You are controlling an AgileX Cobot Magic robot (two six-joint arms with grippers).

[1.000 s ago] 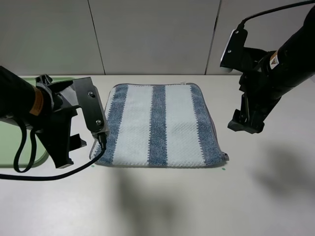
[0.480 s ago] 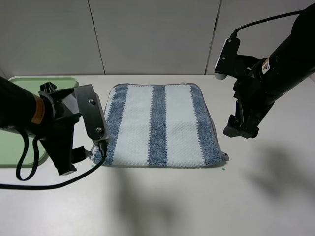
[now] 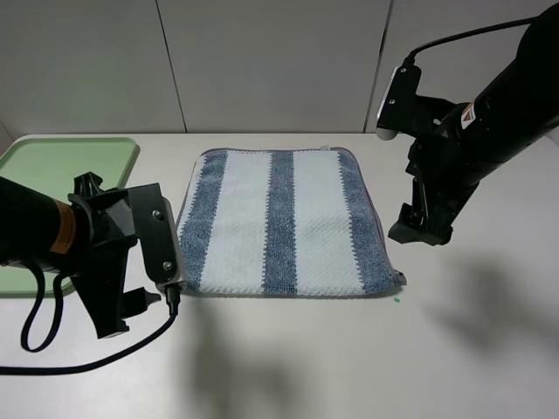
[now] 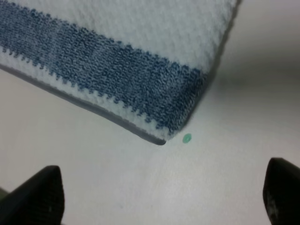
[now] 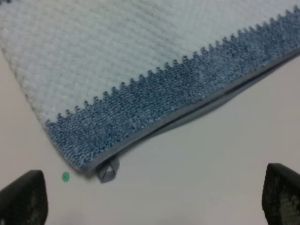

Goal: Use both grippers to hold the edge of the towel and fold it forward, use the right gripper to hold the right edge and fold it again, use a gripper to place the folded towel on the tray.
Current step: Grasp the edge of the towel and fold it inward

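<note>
The left gripper (image 3: 122, 312) has drawn back toward the near side of the table (image 3: 367, 358), uncovering the striped towel's (image 3: 284, 223) left edge and more of the green tray (image 3: 52, 161). The right gripper (image 3: 421, 234) has dropped in closer to the towel's right edge. Both sets of jaws stand wide apart with nothing between them. The towel lies flat mid-table beside the tray, and the right wrist view shows it two layers thick. The forward fold looks done, and the right arm seems to be lining up for the second fold.
</note>
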